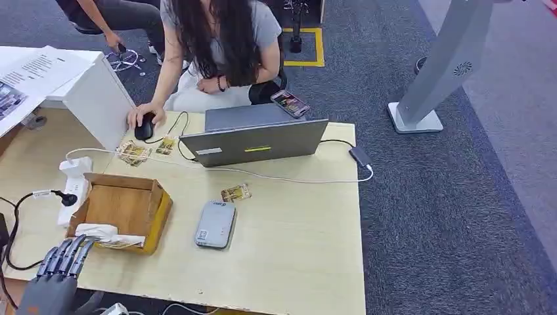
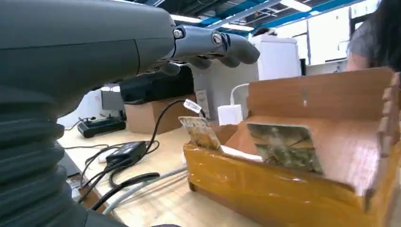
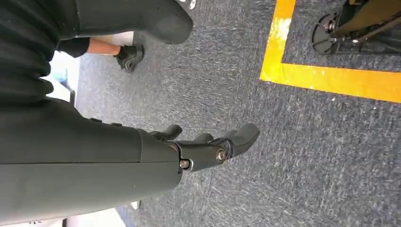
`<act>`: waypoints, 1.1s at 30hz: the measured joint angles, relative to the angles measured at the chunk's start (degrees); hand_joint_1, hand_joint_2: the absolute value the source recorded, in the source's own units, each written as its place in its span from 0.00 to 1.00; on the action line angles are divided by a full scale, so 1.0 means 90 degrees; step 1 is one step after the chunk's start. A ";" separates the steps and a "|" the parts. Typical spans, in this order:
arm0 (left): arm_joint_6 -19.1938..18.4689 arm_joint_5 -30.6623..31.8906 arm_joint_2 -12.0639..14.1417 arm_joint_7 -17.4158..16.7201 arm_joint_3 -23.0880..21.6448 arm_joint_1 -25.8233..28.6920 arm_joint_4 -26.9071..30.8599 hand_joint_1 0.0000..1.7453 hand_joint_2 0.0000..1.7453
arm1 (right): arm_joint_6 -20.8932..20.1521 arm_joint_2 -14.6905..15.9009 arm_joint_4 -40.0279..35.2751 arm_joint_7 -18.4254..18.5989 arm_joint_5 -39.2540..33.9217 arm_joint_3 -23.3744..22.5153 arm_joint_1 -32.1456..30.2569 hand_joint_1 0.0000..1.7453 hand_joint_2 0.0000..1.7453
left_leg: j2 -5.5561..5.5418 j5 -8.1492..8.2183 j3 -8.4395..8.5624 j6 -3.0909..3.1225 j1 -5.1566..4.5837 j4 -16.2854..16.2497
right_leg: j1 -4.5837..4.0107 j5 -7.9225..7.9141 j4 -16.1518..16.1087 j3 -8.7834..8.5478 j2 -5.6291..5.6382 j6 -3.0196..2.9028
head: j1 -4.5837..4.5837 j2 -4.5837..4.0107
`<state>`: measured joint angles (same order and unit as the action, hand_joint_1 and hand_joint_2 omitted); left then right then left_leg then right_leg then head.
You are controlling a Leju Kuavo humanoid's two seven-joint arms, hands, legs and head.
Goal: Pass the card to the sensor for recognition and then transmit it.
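Note:
A cardboard box (image 1: 125,209) stands on the wooden table at the left, holding cards and white paper (image 1: 108,234) at its near edge. In the left wrist view a card (image 2: 201,132) leans up at the box's rim (image 2: 265,182) and another card (image 2: 283,145) lies inside. A loose card (image 1: 236,193) lies beside the grey sensor (image 1: 215,224) at mid table. More cards (image 1: 134,153) lie near the laptop. My left hand (image 1: 60,268) hovers just short of the box, fingers (image 2: 213,45) extended, holding nothing. My right hand (image 3: 208,146) hangs over the carpet, fingers apart and empty.
A person sits behind the table, one hand on a mouse (image 1: 144,127), with an open laptop (image 1: 253,139) and phone (image 1: 289,103) close by. A power strip (image 1: 74,184) and cables run along the left. A white board (image 1: 98,98) stands at back left. A grey stand (image 1: 440,72) stands on the carpet.

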<state>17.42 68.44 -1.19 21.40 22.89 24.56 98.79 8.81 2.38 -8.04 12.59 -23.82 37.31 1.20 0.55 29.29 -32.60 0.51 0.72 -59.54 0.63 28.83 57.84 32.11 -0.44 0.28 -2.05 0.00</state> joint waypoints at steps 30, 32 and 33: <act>-0.0131 0.0129 -0.0387 0.0182 0.0485 -0.0438 -0.0289 0.00 1.00 | -0.0070 0.0000 0.0024 -0.0029 0.0039 0.0136 0.0011 0.00 1.00 | -0.0008 0.0000 0.0000 0.0001 -0.0005 -0.0002 | 0.0006 0.0000 -0.0001 0.0000 -0.0003 0.0001 | 0.0000 0.0000; -0.0131 0.0129 -0.0390 0.0182 0.0485 -0.0439 -0.0289 0.00 1.00 | -0.0073 0.0000 0.0027 -0.0029 0.0039 0.0136 0.0011 0.00 1.00 | -0.0008 0.0000 0.0000 0.0001 -0.0005 -0.0002 | 0.0006 0.0000 -0.0002 0.0000 -0.0003 0.0001 | 0.0000 0.0000; -0.0131 0.0129 -0.0390 0.0182 0.0485 -0.0439 -0.0289 0.00 1.00 | -0.0073 0.0000 0.0027 -0.0029 0.0039 0.0136 0.0011 0.00 1.00 | -0.0008 0.0000 0.0000 0.0001 -0.0005 -0.0002 | 0.0006 0.0000 -0.0001 0.0000 -0.0003 0.0001 | 0.0000 0.0000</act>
<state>16.24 69.59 -4.70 23.04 27.26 20.62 96.19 8.15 2.38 -7.80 12.33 -23.47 38.53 1.30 0.47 29.29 -32.61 0.52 0.68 -59.56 0.68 28.83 57.83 32.11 -0.47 0.29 -2.05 0.00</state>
